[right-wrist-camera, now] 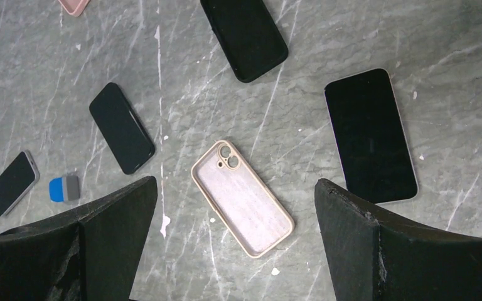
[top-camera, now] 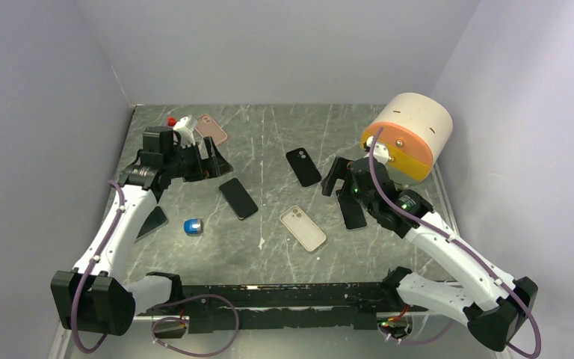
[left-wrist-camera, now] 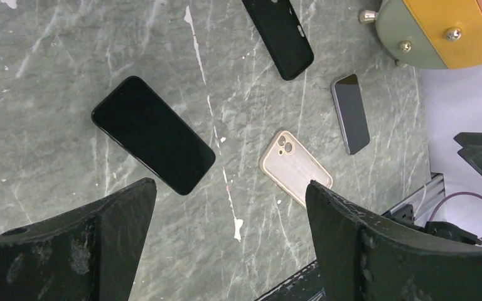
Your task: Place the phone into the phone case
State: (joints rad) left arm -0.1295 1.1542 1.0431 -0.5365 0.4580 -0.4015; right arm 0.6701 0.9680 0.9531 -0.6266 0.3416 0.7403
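Top external view: both arms reach over the marble table (top-camera: 269, 134), neither holding anything.
The left gripper (top-camera: 213, 161) stands at the far left with its jaws spread wide and empty, just left of a black phone (top-camera: 238, 198) lying flat left of centre. The beige phone case (top-camera: 303, 228) lies flat near the table's middle, close to that phone but not touching it. The right gripper (top-camera: 336, 179), jaws equally wide and empty, hangs at the right, near a second dark phone (top-camera: 353, 213) partly hidden by its arm. A black case (top-camera: 303, 167) lies farther back.
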